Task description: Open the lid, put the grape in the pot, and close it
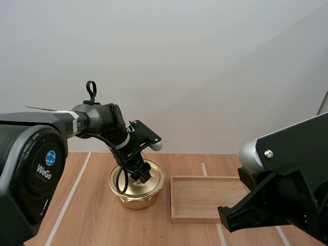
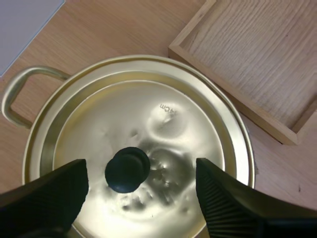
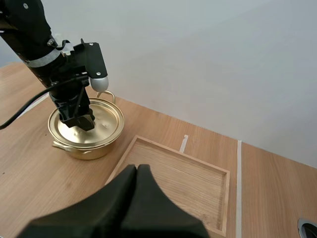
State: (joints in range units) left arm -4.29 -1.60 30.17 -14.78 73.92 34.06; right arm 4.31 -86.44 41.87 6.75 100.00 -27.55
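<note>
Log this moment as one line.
left gripper open, either side of knob | lid on pot | right gripper shut, near wooden tray

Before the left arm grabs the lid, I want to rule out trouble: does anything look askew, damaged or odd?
The lid sits level and centred on the pot, but its surface around the black knob looks dimpled: perhaps small dents, perhaps only reflections. The wooden tray lies flat beside the pot. Nothing else stands out.
</note>
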